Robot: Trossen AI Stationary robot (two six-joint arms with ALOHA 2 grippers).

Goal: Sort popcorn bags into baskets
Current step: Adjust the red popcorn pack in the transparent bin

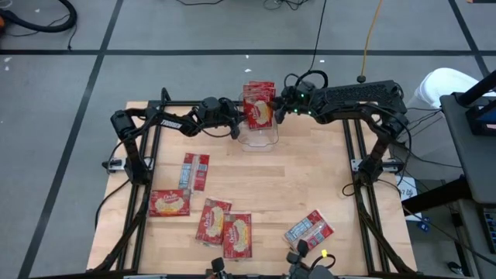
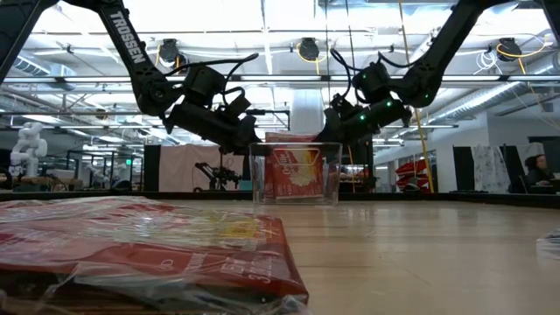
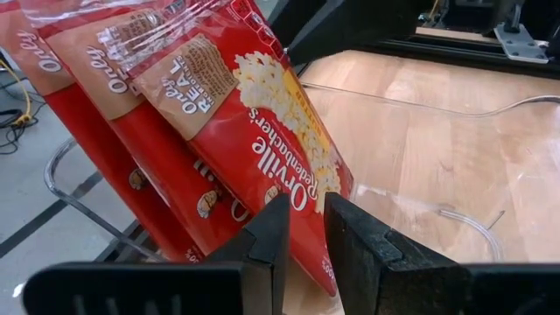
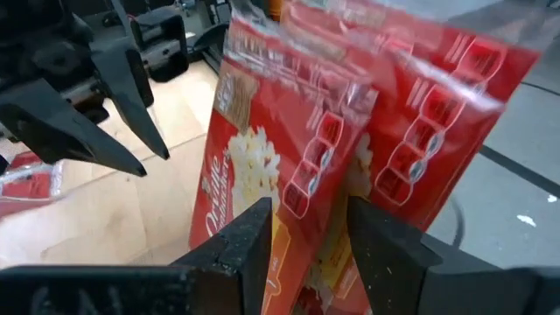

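three popcorn bags stand on end in the clear bin at the table's 12 o'clock edge, long axis upright. left end effector at the bin's 9 o'clock, right end effector at 3, both equally close. each straddles a bag edge; grip not confirmed, cannot tell.
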